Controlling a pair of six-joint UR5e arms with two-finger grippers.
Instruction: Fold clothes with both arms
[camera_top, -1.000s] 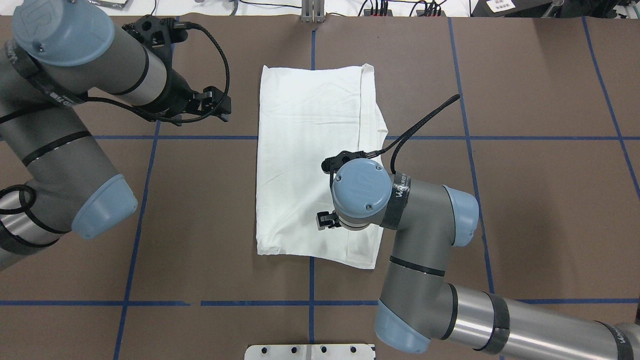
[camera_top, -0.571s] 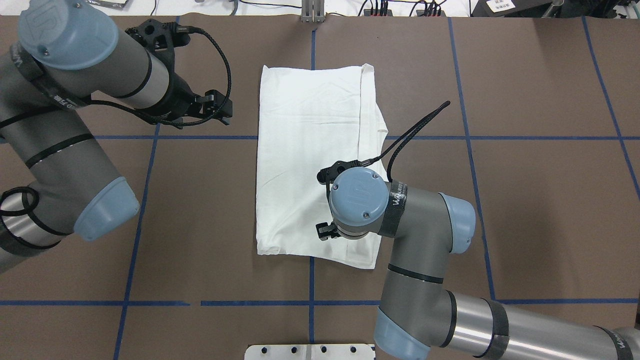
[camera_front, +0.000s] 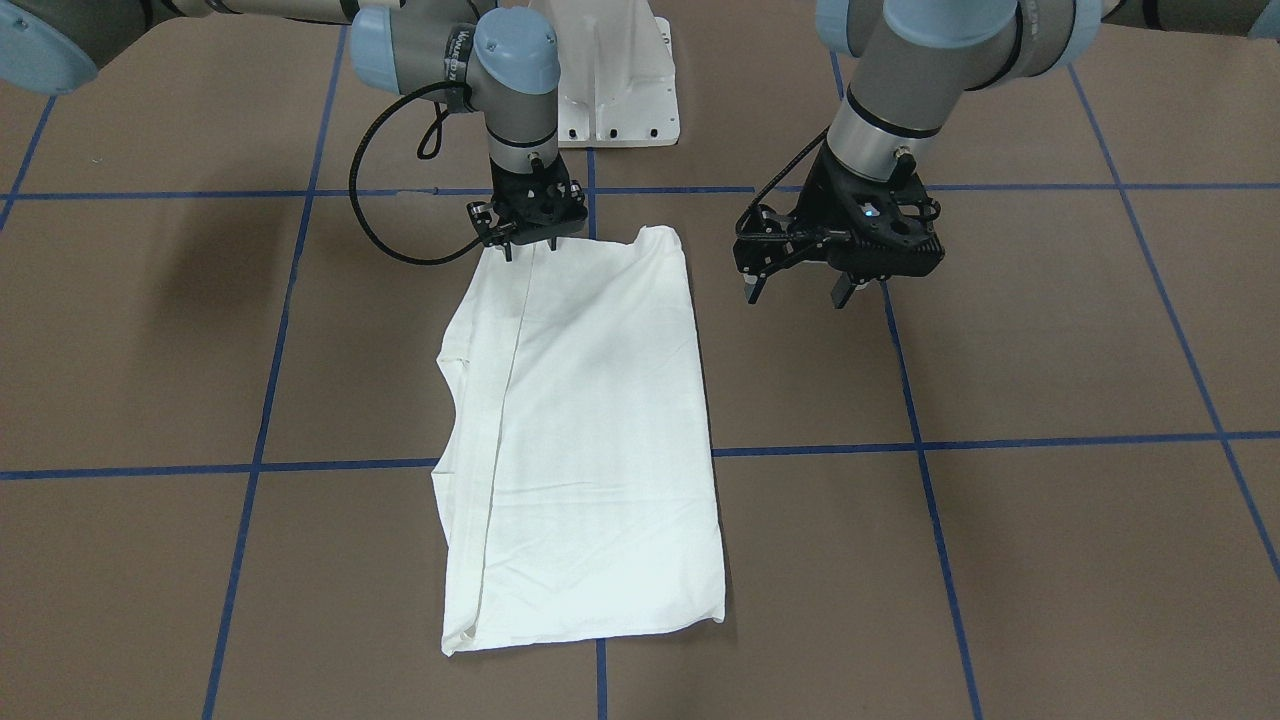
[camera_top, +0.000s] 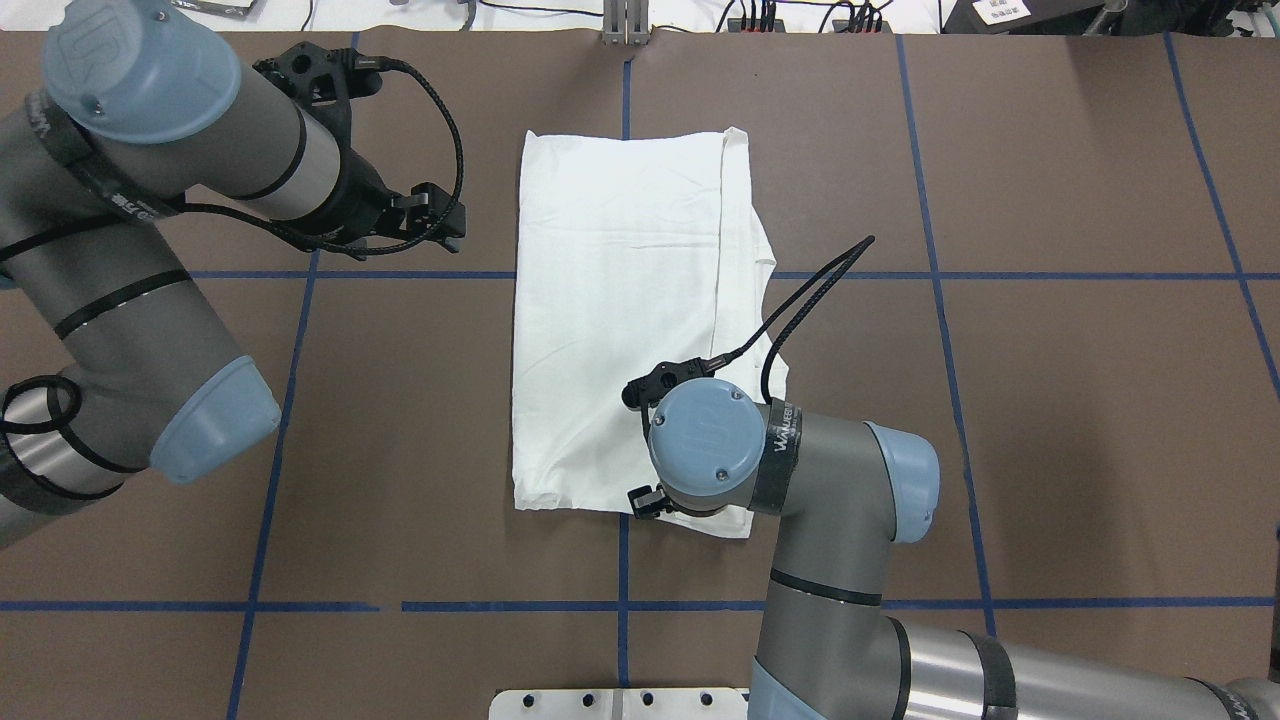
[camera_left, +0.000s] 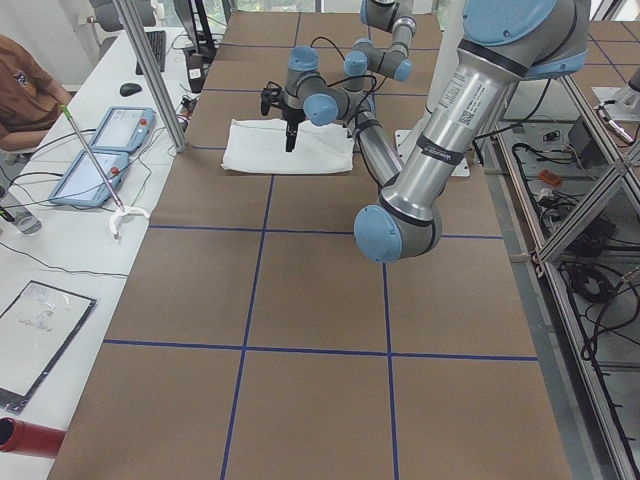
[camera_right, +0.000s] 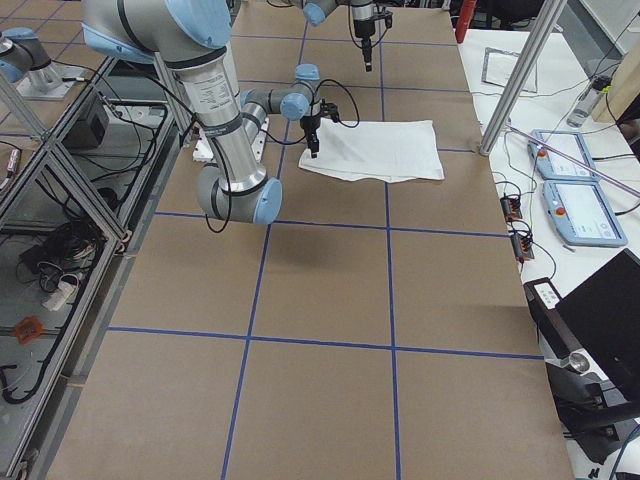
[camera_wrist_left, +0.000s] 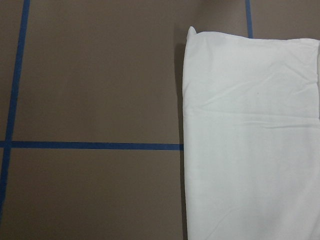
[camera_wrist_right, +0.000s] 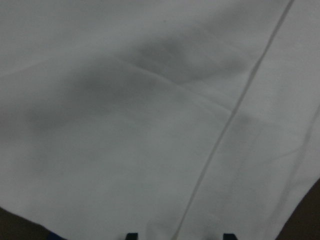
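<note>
The white shirt (camera_top: 620, 320) lies folded into a long rectangle in the middle of the brown table, with a folded-over strip along its right side (camera_front: 480, 450). My right gripper (camera_front: 531, 248) hangs open just above the shirt's corner nearest the robot. In the right wrist view its two fingertips (camera_wrist_right: 131, 235) show apart at the bottom edge, over white cloth (camera_wrist_right: 150, 125). My left gripper (camera_front: 794, 292) is open and empty, hovering over bare table a little off the shirt's left edge. The left wrist view shows that edge of the shirt (camera_wrist_left: 250, 140) and its far corner.
The white pedestal base (camera_front: 610, 90) stands at the robot's side of the table. Blue tape lines (camera_top: 300, 275) cross the brown surface. A metal post (camera_right: 520, 80), tablets (camera_right: 575, 210) and cables sit on the white bench beyond the table's far edge.
My right arm has drawn back along the shirt toward the robot, from mid-shirt to its near edge. The left arm has barely shifted. The shirt lies as before.
</note>
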